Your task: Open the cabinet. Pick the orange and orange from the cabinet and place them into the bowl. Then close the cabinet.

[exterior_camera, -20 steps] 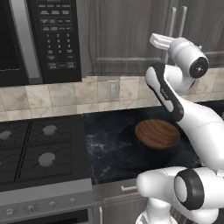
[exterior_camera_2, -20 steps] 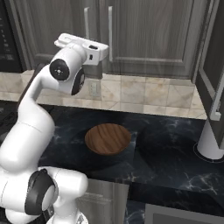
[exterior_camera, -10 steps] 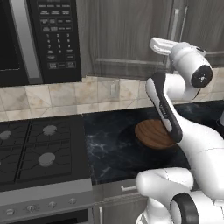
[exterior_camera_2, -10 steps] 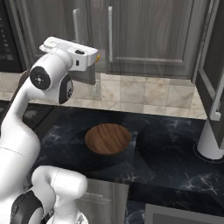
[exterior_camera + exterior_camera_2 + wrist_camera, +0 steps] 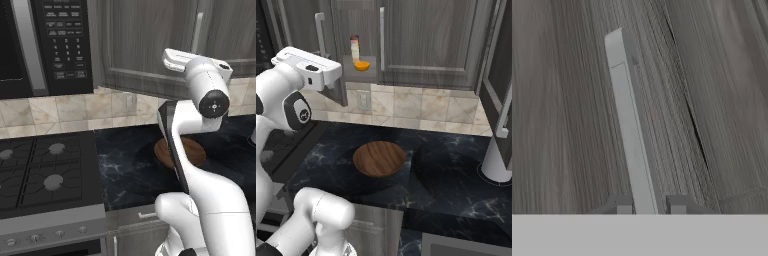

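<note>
**Gripper clamped on the cabinet handle, door swung partly out**

In the hand view the gripper (image 5: 650, 205) was pinched on a silver bar handle (image 5: 629, 130), one dark fingertip (image 5: 623, 205) on each side of the bar and close against it. The bar ran away toward 11 o'clock across dark grey wood grain, with a dark seam slanting at about 1 o'clock from the tips.

From the right base view the left cabinet door (image 5: 336, 75) stood swung out, and the white hand sat against it. Through the gap showed the shelf: an orange (image 5: 361, 65) lay at its front, just at 5 o'clock of a tall striped container (image 5: 354, 49) that touched or nearly touched it. The second door (image 5: 426, 35) was flat and shut, its handle (image 5: 382, 39) upright.

The bowl (image 5: 379, 158) sat on the dark marbled counter (image 5: 456, 190), well below the shelf at 6 o'clock of the orange, nothing in it. The arm crossed part of the bowl in the left base view.

A wall socket (image 5: 363, 101) sat on the tiled backsplash. A microwave (image 5: 42, 45) hung at 10 o'clock, its keypad writing too small to read, above a gas hob (image 5: 45, 172).
</note>
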{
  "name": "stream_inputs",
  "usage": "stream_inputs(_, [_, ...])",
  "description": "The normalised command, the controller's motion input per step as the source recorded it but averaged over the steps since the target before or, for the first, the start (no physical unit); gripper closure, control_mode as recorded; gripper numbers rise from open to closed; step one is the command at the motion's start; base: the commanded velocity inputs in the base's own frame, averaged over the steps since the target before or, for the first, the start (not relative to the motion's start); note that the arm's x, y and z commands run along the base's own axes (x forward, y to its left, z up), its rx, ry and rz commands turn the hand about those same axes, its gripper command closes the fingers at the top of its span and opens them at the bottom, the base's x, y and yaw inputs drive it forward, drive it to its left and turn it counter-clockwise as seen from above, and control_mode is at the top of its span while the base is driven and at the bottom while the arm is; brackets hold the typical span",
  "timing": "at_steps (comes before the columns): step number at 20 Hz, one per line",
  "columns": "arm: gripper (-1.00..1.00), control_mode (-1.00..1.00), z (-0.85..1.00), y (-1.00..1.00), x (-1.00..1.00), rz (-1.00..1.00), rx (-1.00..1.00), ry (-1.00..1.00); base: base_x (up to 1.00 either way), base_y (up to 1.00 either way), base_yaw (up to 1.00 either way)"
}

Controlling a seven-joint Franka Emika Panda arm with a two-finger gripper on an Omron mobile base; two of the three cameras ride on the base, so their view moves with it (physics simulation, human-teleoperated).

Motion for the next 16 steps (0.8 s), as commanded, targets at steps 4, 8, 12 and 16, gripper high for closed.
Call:
stream_inputs(4, [1.0,-1.0,0.17,0.59,-0.95,-0.13,0.0,0.0,0.0,0.0,0.0])
stream_inputs(8, [1.0,-1.0,0.05,0.62,-0.84,-0.13,0.0,0.0,0.0,0.0,0.0])
stream_inputs(12, [1.0,-1.0,0.0,0.71,-0.64,-0.13,-0.01,0.01,0.0,0.0,0.0])
stream_inputs(16, [-1.0,-1.0,0.0,0.93,-0.28,-0.14,-0.08,0.08,0.0,0.0,0.0])
